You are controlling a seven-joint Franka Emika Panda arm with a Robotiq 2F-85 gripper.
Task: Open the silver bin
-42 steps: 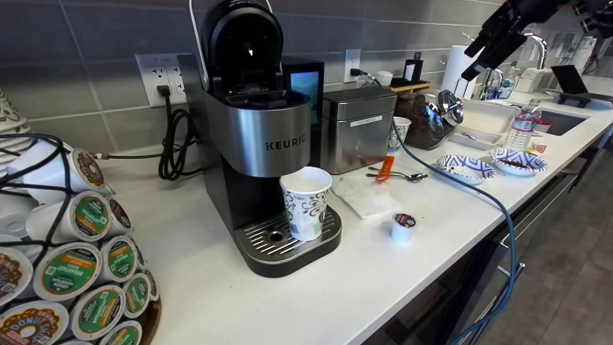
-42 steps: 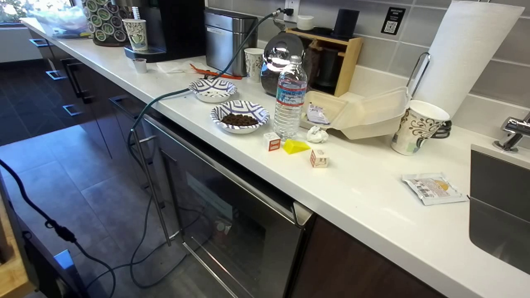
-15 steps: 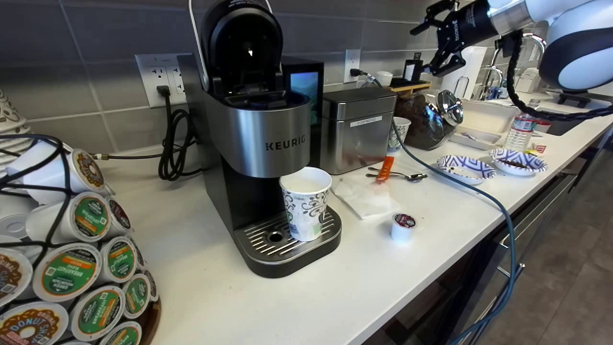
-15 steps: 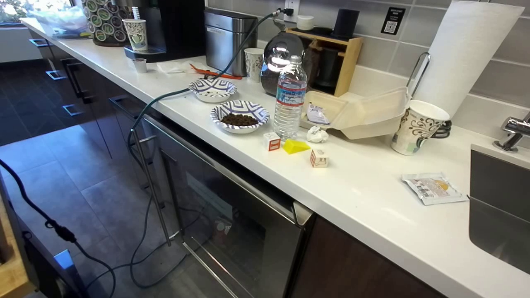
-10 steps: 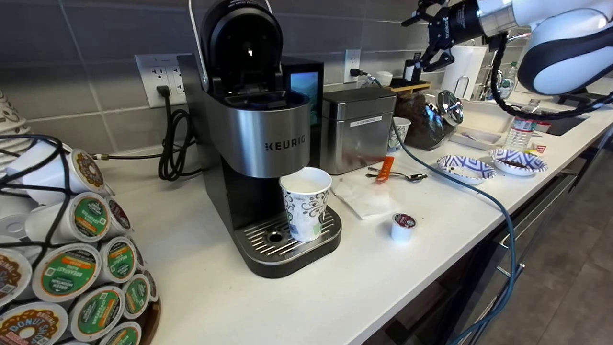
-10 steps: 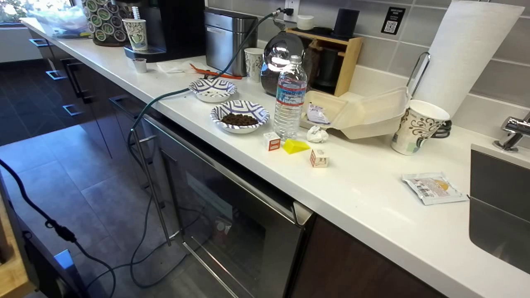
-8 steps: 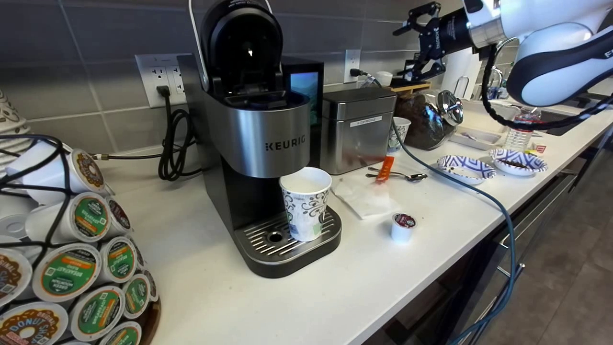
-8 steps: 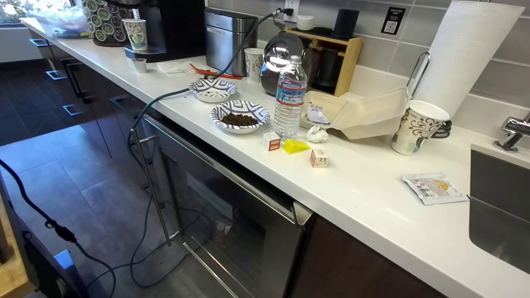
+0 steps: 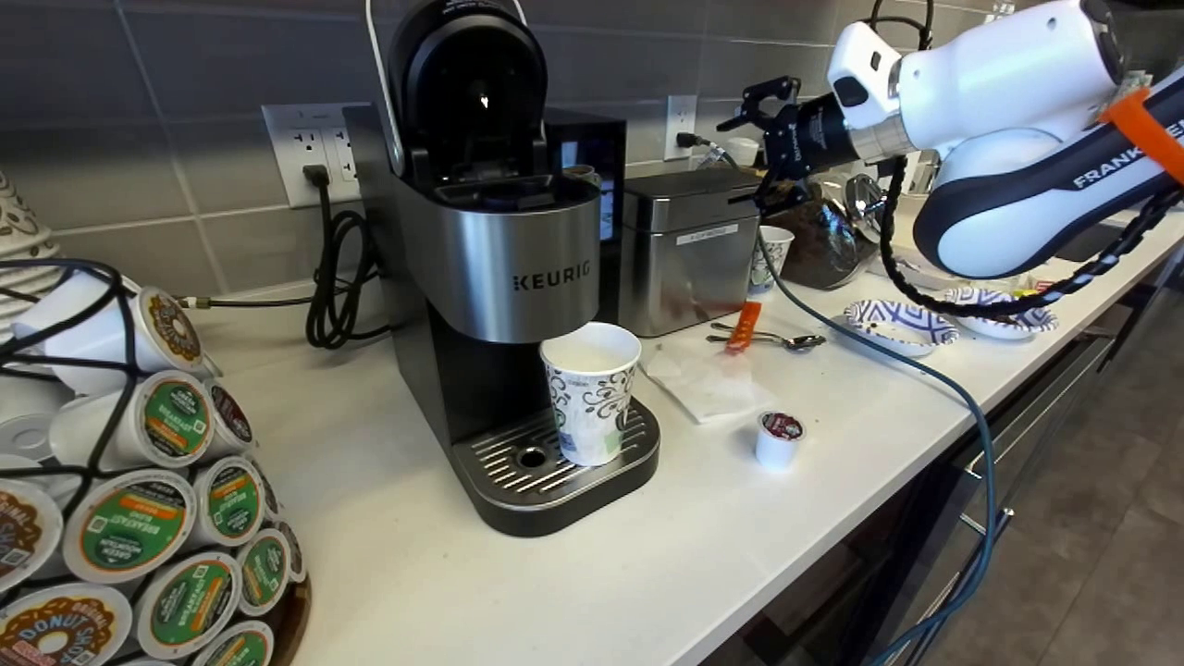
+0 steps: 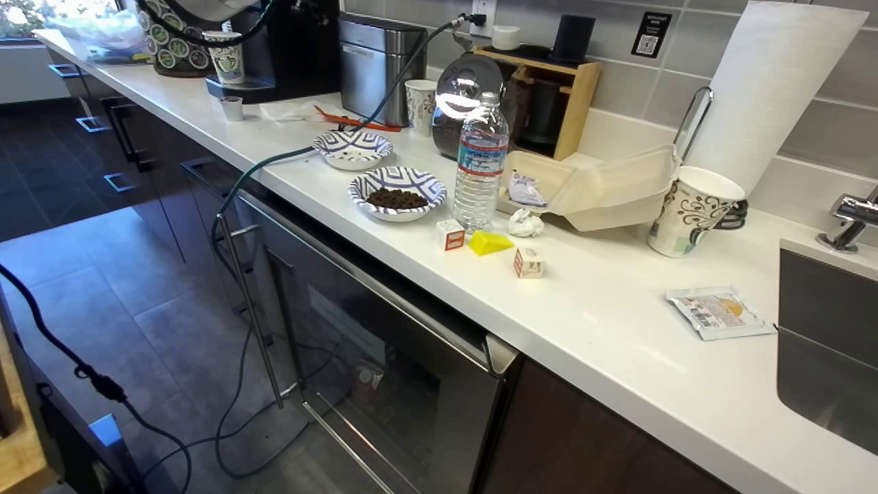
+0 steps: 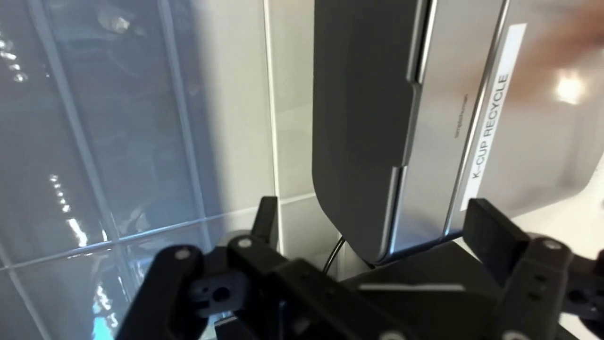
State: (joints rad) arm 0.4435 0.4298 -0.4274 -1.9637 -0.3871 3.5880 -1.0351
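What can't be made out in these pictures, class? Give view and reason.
Inside of the silver bin: hidden by its closed lid in all three views.
Top of the coffee maker: cut off by the upper edge in both exterior views.
Print on the silvery packet: too small and blurred in an exterior view.

1. Silver bin (image 11: 439, 141), upper right of wrist view: smooth metal, satin shine.
2. Lid (image 11: 363, 118): dark, matt, plastic-looking.
3. Wall tiles (image 11: 132, 118), left of wrist view: glossy.
4. Cup (image 9: 592, 398), mid-frame in an exterior view: paper.
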